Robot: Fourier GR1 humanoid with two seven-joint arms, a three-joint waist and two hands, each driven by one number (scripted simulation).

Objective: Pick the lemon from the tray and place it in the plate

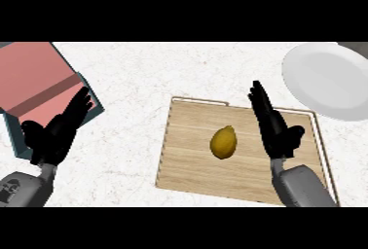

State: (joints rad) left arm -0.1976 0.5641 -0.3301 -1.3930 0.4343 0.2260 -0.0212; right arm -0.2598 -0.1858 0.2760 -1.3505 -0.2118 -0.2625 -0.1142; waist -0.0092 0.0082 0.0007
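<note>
In the head view, the right robot hand (pixel 275 127) hangs over the wooden tray (pixel 188 160) with its fingers straight and held together, pointing away from the robot toward the tray's far edge, and its thumb jutting out to the right; it grips nothing. The lemon (pixel 223 141) lies on the tray just left of this hand, level with its palm and apart from it, with its long axis running roughly the same way as the fingers. The white plate (pixel 327 78) sits on the worktop (pixel 144 73) beyond and to the right of the right robot hand's fingertips, off the tray's far right corner, and is partly cut off by the view's right edge. The grey forearm behind the right robot hand covers the tray's near right corner. The left robot hand (pixel 54 131) shows at the view's left, well apart from the tray, open with its fingers straight and slanting up to the right. Its fingertips overlap the near edge of an open dark teal box with a pink inside, which lies beyond that hand at the view's upper left corner.
</note>
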